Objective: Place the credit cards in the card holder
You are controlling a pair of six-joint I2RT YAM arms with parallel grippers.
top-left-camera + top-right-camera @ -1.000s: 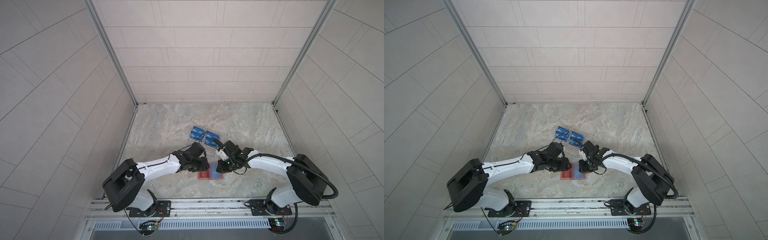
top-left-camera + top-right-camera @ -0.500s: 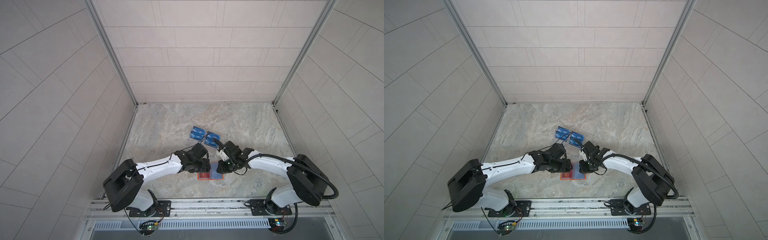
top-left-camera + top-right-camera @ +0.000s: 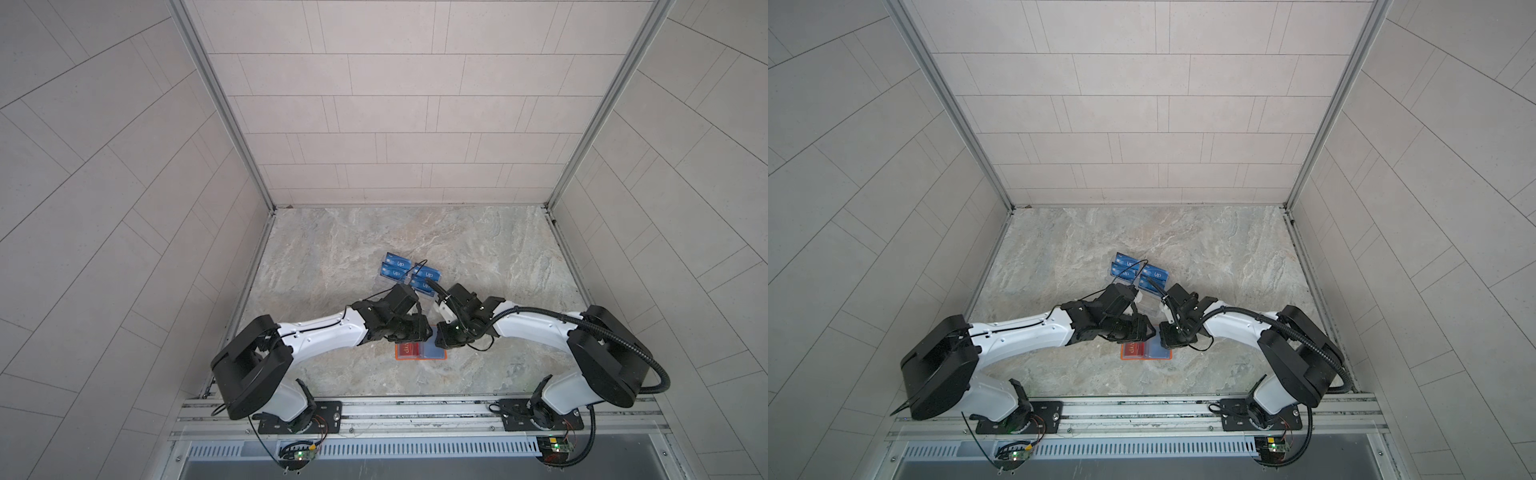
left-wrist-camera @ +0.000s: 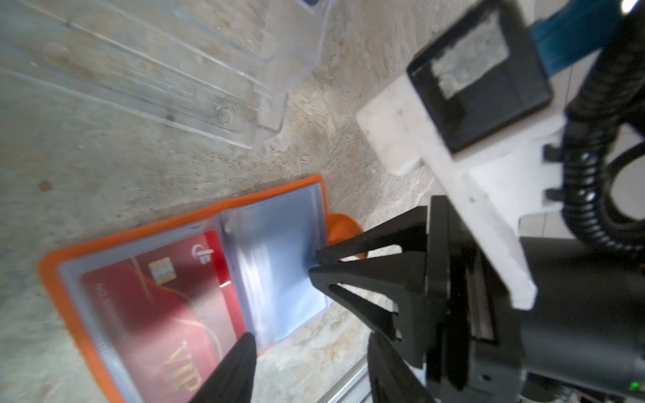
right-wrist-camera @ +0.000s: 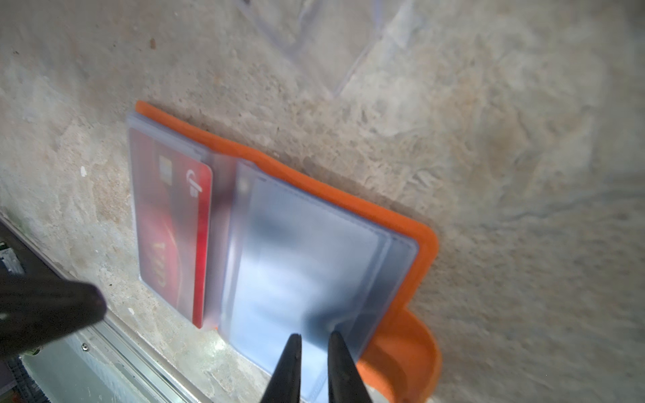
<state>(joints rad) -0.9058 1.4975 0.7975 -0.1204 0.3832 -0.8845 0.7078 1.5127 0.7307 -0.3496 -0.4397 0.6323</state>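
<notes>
Card holder [image 5: 424, 251], an orange leather-like booklet, lies open and flat on the marbled stone table [image 3: 498, 257] near the front rail. Its long axis runs side to side, and a red gold-lettered VIP card [image 4: 164, 307] sits in its left page. The right gripper [image 5: 314, 335] has its jaws narrowly apart at the outer edge of the empty clear plastic sleeve [image 5: 307, 251] (pinching a leaf or only touching, I cannot tell). The left gripper [image 4: 310, 336] hovers half-open and empty over the red card's corner. Blue VIP cards [image 3: 397, 264] stand in clear acrylic racks [image 4: 174, 69] farther back, just behind both wrists, so the free left arm looks better placed to fetch one.
</notes>
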